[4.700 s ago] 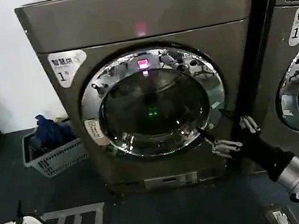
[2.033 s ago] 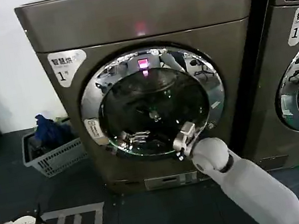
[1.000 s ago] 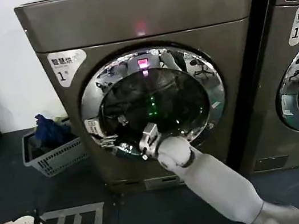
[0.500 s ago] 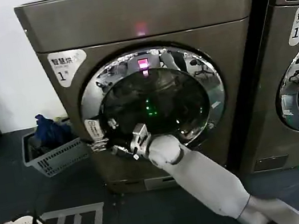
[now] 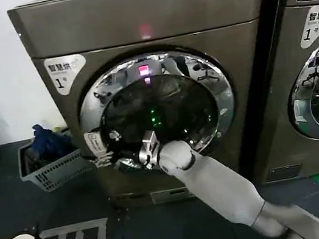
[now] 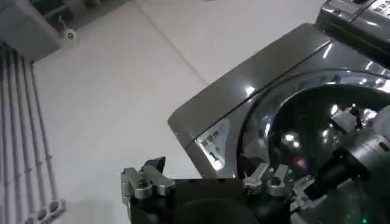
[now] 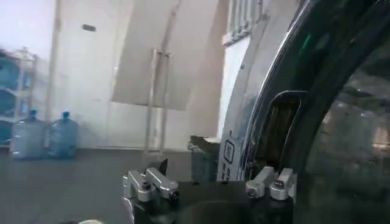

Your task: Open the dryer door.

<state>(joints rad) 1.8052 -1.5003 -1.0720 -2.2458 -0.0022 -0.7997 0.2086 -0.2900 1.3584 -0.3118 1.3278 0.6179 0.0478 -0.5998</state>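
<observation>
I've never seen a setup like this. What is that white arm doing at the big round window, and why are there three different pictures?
These are three cameras on one two-armed robot. The head view looks forward and down at a grey-brown dryer. The white arm is the robot's right one. Its right tool sits at the left edge of the dryer door, the chrome-ringed round window, where a recess in the ring shows in the right wrist view. Nothing is held.

The other two pictures come from cameras on each wrist. The left tool, fingers spread, hangs low and off to the side, looking up at the dryer.

On the floor beside the dryer stands a laundry basket. A second machine is on the right.
</observation>
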